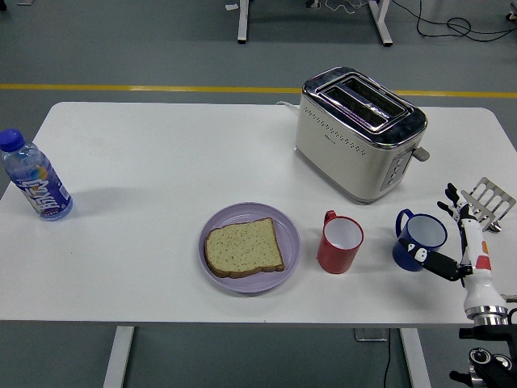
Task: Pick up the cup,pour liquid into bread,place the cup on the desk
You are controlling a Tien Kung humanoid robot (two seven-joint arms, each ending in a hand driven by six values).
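**Blue cup sits just left of the hand**

Your blue cup point(419, 241) stands upright at the bench's point(161, 162) right end, beyond the red cup point(340, 242). The right robot hand point(452, 242), fingers spread and empty, is beside it, thumb touching its wall.

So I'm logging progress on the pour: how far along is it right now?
Nearly everything looks done. The blue cup stands upright on the table, and the bread lies on the purple plate looking dry. In hand: the right hand, fingers spread, is beside the blue cup but not closed on it. Left: draw the open hand away from the cup. The red cup stands untouched.
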